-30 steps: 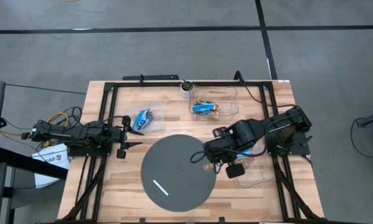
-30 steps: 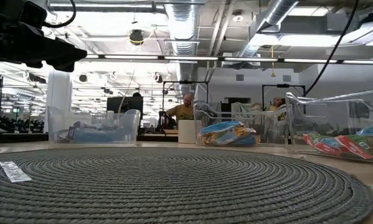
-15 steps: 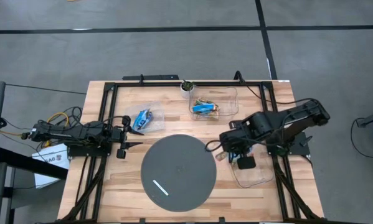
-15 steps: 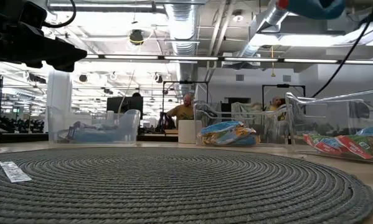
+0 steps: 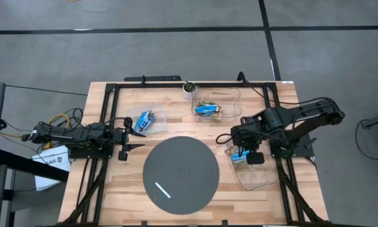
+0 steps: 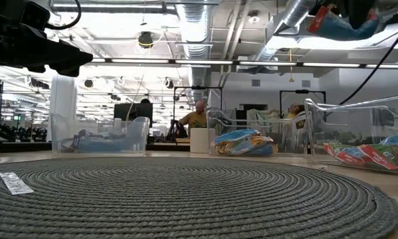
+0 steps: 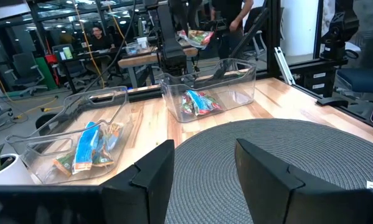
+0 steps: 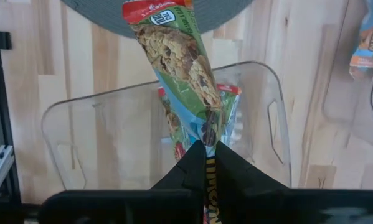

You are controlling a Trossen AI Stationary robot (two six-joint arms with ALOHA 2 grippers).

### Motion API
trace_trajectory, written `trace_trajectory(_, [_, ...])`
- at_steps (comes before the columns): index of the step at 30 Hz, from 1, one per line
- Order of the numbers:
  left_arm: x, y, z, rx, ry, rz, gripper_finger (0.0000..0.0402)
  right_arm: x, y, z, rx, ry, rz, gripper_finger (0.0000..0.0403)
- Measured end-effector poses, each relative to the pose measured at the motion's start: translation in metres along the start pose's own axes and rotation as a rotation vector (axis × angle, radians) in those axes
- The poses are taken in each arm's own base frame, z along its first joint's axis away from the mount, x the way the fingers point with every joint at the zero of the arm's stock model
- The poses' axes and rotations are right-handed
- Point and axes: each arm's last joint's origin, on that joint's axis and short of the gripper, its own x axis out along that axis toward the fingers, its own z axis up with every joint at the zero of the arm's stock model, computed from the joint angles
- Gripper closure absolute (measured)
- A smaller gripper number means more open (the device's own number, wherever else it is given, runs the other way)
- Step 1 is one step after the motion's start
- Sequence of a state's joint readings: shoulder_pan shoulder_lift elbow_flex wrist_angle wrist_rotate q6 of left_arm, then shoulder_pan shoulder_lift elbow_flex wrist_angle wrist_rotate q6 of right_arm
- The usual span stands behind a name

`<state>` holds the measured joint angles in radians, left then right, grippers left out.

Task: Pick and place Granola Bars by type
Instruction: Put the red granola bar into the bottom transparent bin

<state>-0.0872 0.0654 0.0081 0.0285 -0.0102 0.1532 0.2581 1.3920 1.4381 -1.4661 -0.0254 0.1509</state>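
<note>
Spanning most of the high view, the wooden table (image 5: 113,195) carries a round grey mat (image 5: 180,173) and three clear bins. Over the right-hand bin (image 8: 68,124) hangs the right gripper (image 8: 205,163), fingers clenched on one end of a multicoloured granola bar (image 8: 177,56). Its long axis runs straight out from the fingertips, above the like-wrapped bars (image 8: 226,109) lying below, so the drop looks close. Waiting at the table's left edge, far from this bin, the left gripper (image 7: 202,165) has its fingers parted and grasps nothing.

Round mat (image 5: 179,170); white stick (image 5: 162,190)
</note>
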Motion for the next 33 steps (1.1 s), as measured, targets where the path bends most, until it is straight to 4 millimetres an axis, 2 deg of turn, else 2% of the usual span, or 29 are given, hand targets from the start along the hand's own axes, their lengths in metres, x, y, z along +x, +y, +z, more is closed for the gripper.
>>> trace_trajectory(15, [0.0,0.0,0.0,0.0,0.0,0.001,0.0239,0.02,-0.013,-0.025,0.049,-0.034,-0.005,0.0396])
trace_trajectory(25, [0.0,0.0,0.0,0.0,0.0,0.0,0.0239,0.051,-0.018,-0.039,0.061,-0.076,0.001,0.0396])
trace_trajectory(33, [0.0,0.0,0.0,0.0,0.0,0.0,0.0239,0.079,-0.02,-0.055,0.143,-0.065,0.004,0.0396])
